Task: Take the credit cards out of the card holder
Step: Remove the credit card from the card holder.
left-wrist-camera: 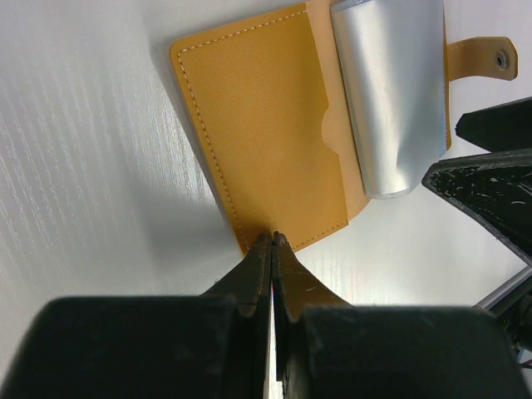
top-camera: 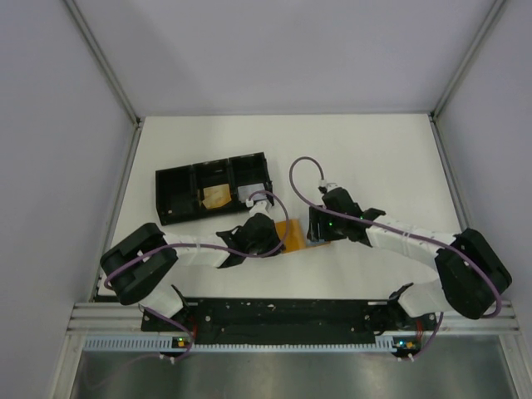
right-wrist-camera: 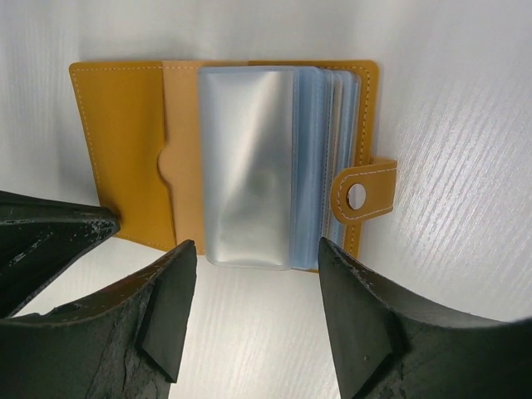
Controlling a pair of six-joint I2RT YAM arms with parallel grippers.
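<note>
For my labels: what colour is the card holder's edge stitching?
White, on the flat orange-tan card holder; clearest in left wrist view.

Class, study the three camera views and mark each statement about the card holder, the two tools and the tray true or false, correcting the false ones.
1. The card holder lies open on the table. True.
2. The left tool is wide open. False: it is shut, its tips at the holder's edge.
3. The right tool is open and points at the clear plastic sleeves. True.
4. The card holder sits in a compartment of the tray. False: it lies on the table outside the black tray, between the two tools.
</note>
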